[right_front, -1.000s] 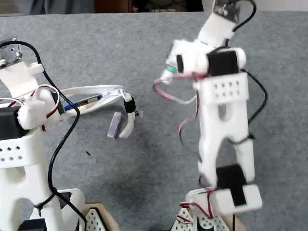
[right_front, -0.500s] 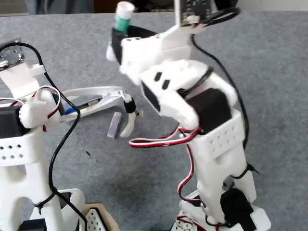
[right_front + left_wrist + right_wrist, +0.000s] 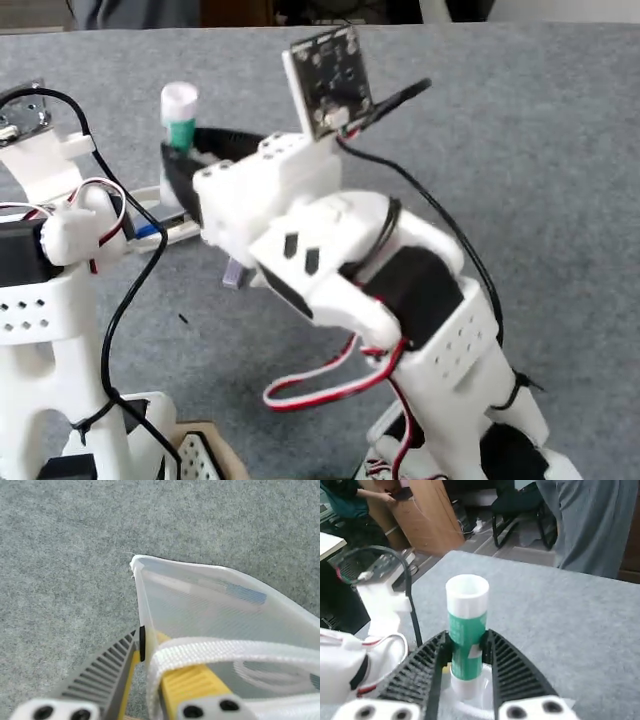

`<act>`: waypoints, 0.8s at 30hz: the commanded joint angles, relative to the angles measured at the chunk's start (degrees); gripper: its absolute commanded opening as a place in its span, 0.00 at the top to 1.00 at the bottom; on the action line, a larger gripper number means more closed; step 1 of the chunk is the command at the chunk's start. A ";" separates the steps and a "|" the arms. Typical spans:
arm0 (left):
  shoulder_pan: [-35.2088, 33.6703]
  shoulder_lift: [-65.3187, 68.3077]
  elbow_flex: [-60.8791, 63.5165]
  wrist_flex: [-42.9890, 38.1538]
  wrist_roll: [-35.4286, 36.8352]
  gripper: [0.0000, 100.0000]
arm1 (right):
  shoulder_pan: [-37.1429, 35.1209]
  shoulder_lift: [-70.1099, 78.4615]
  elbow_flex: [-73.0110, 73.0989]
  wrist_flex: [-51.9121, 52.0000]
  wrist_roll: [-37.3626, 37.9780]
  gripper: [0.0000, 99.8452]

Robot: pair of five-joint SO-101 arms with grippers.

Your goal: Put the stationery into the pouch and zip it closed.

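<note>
A green-and-white glue stick (image 3: 180, 118) stands upright in my right gripper (image 3: 184, 150), which is shut on it just above the white mesh pouch (image 3: 165, 208) at the table's left. The right wrist view shows the glue stick (image 3: 466, 630) clamped between the black fingers (image 3: 427, 667) of that gripper (image 3: 466, 647). My left gripper (image 3: 142, 642) is shut on the pouch (image 3: 210, 615) at its zip edge. A blue-tipped pen (image 3: 235, 591) lies inside. A purple eraser (image 3: 234, 273) lies on the table, half hidden under the right arm.
The right arm's body (image 3: 340, 270) stretches across the middle of the grey felt table (image 3: 540, 150). The left arm (image 3: 55, 240) with its black cable stands at the near left. A chair and wooden furniture stand beyond the far edge.
The right arm has swung from the table's right side over to the left, carrying the glue stick to above the pouch. The left arm and pouch have stayed still.
</note>
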 commanded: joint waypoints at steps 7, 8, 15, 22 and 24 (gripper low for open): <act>-0.48 -0.62 -0.84 -0.18 0.44 0.97 | -0.88 -4.62 6.46 -1.85 0.35 0.99; -0.48 -0.62 -0.84 -0.18 0.44 0.97 | -0.79 -4.53 7.16 -1.85 0.35 0.99; -0.66 -0.62 -0.84 -0.18 0.44 0.97 | 0.97 -4.79 15.78 -11.16 5.01 0.99; -0.66 -0.62 -0.84 -0.18 0.44 0.97 | 1.32 -4.79 22.20 -17.85 9.23 0.99; -0.66 -0.62 -0.84 -0.18 0.44 0.97 | 1.85 -4.79 23.08 -18.99 9.32 0.99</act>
